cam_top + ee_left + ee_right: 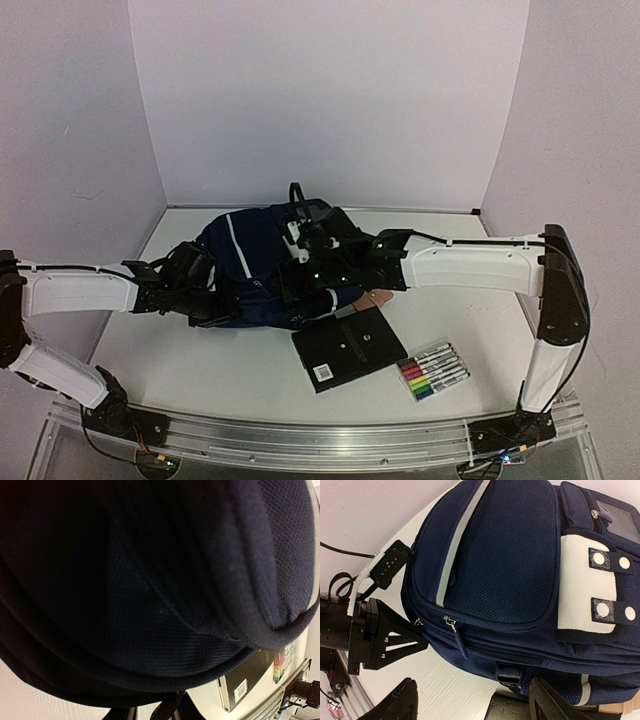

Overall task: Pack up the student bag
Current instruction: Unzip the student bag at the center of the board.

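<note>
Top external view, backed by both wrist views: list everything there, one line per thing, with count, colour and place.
student bag: one, navy blue with white stripes, middle of the table, between the two arms
black book: one, black with a white barcode label, flat just in front of the bag
marker pack: one, assorted colours, right of the black book
tan item: one, tan, mostly hidden under the right arm beside the bag; cannot tell what it is
table: one, white
rail: one, silver, along the near edge
left pincer: one, black, against the bag's left side; nearly shut
right pincer: one, black, open over the bag
</note>
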`<state>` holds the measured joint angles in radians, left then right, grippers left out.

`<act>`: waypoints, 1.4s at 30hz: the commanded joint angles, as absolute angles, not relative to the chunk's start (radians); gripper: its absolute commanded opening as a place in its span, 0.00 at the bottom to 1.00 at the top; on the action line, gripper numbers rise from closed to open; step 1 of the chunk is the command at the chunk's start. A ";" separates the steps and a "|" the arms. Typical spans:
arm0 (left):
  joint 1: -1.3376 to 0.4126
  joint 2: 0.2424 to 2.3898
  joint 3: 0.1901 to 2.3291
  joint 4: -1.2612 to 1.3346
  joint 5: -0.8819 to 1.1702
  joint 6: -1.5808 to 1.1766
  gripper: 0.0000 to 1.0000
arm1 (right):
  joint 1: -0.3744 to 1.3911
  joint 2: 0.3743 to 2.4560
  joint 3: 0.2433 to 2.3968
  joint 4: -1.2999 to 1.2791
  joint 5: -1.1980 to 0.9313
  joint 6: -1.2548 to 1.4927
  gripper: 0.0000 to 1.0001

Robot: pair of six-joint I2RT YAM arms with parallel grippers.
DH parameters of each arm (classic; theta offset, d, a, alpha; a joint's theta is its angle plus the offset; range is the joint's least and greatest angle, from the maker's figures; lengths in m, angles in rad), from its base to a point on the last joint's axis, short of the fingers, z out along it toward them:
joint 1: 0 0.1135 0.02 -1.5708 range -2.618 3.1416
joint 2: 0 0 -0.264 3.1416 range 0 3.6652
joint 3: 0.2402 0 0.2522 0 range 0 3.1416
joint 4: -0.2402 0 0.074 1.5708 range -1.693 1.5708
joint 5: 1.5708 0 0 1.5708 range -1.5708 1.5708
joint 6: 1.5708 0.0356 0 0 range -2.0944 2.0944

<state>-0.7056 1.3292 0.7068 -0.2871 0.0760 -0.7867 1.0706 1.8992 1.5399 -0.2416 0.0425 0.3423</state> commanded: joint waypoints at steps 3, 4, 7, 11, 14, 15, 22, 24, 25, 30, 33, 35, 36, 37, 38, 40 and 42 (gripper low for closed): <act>-0.709 1.297 0.745 -0.277 0.062 -0.780 0.12 | 1.076 1.883 1.522 -0.229 0.061 0.255 0.72; -0.709 1.287 0.743 -0.282 0.063 -0.775 0.12 | 1.075 1.885 1.524 -0.229 0.063 0.242 0.72; -0.709 1.269 0.741 -0.296 0.069 -0.758 0.08 | 1.076 1.894 1.535 -0.230 0.059 0.201 0.72; -0.709 1.251 0.758 -0.338 0.068 -0.739 0.00 | 1.079 1.910 1.556 -0.212 0.020 0.126 0.72; -0.709 1.228 0.762 -0.355 0.074 -0.723 0.00 | 1.089 1.931 1.572 -0.179 0.021 0.043 0.73; -0.709 1.224 0.766 -0.355 0.093 -0.713 0.00 | 1.092 1.943 1.581 -0.169 0.033 0.021 0.73; -0.709 1.211 0.804 -0.408 0.179 -0.617 0.00 | 1.111 2.046 1.665 -0.101 0.144 -0.149 0.82; -0.709 1.205 0.810 -0.415 0.192 -0.606 0.00 | 1.115 2.069 1.683 -0.082 0.171 -0.173 0.84; -0.709 1.202 0.812 -0.415 0.199 -0.603 0.00 | 1.118 2.080 1.693 -0.074 0.187 -0.188 0.85; -0.709 1.187 0.827 -0.419 0.215 -0.592 0.00 | 1.133 2.139 1.733 -0.055 0.276 -0.243 0.87; -0.709 1.192 0.835 -0.418 0.227 -0.585 0.00 | 1.135 2.165 1.742 -0.024 0.334 -0.251 0.86; -0.709 1.189 0.830 -0.404 0.232 -0.588 0.00 | 1.136 2.175 1.743 -0.010 0.357 -0.254 0.85; -0.709 1.184 0.824 -0.389 0.233 -0.592 0.00 | 1.136 2.182 1.746 0.006 0.369 -0.256 0.85; -0.709 1.178 0.818 -0.374 0.233 -0.597 0.00 | 1.136 2.189 1.749 0.025 0.382 -0.258 0.83; -0.709 1.173 0.816 -0.365 0.233 -0.600 0.00 | 1.137 2.196 1.750 0.035 0.403 -0.262 0.82; -0.708 1.165 0.816 -0.354 0.227 -0.607 0.00 | 1.137 2.207 1.741 0.067 0.441 -0.271 0.68; -0.707 1.158 0.819 -0.357 0.196 -0.614 0.00 | 1.137 2.209 1.724 0.104 0.479 -0.277 0.44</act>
